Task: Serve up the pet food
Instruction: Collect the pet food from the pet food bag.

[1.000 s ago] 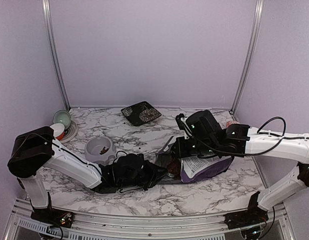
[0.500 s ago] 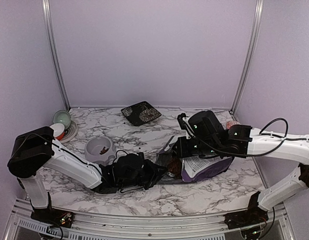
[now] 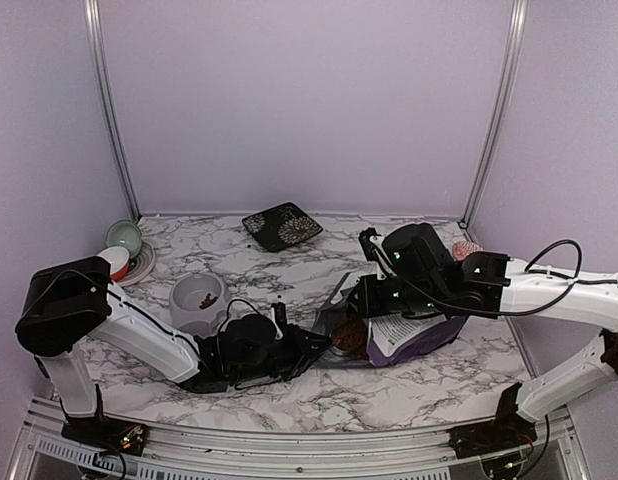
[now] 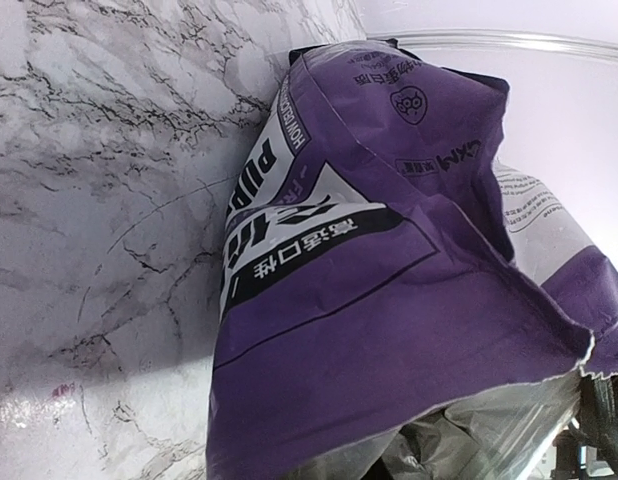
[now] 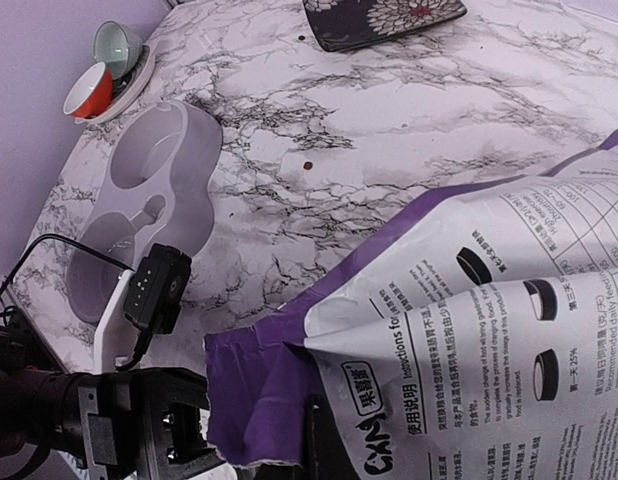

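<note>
The purple-and-white bag [image 3: 414, 335] lies on its side on the marble table [image 3: 289, 395], its mouth facing left. Reddish-brown pet food [image 3: 349, 336] shows as a heap inside the mouth. My right gripper [image 3: 368, 300] is shut on the bag's upper lip; in its wrist view one dark finger [image 5: 326, 445] pokes out under the printed sheet [image 5: 469, 340]. My left gripper [image 3: 323, 344] is at the bag's mouth and shut on a scoop of food. The purple wall [image 4: 389, 300] hides its fingers in its own view. The grey double bowl [image 3: 199, 297] [image 5: 154, 190] stands to the left.
A dark flowered square plate [image 3: 282, 226] [image 5: 384, 18] lies at the back. A green cup and a red cup sit on a saucer [image 3: 124, 248] [image 5: 107, 65] at the far left. Two loose pellets lie on the table. The left arm [image 3: 139, 335] stretches along the front.
The left gripper has narrowed and is turning with the scoop at the bag's mouth. The right gripper has drifted slightly right with the upper lip, and the mouth gapes a little wider.
</note>
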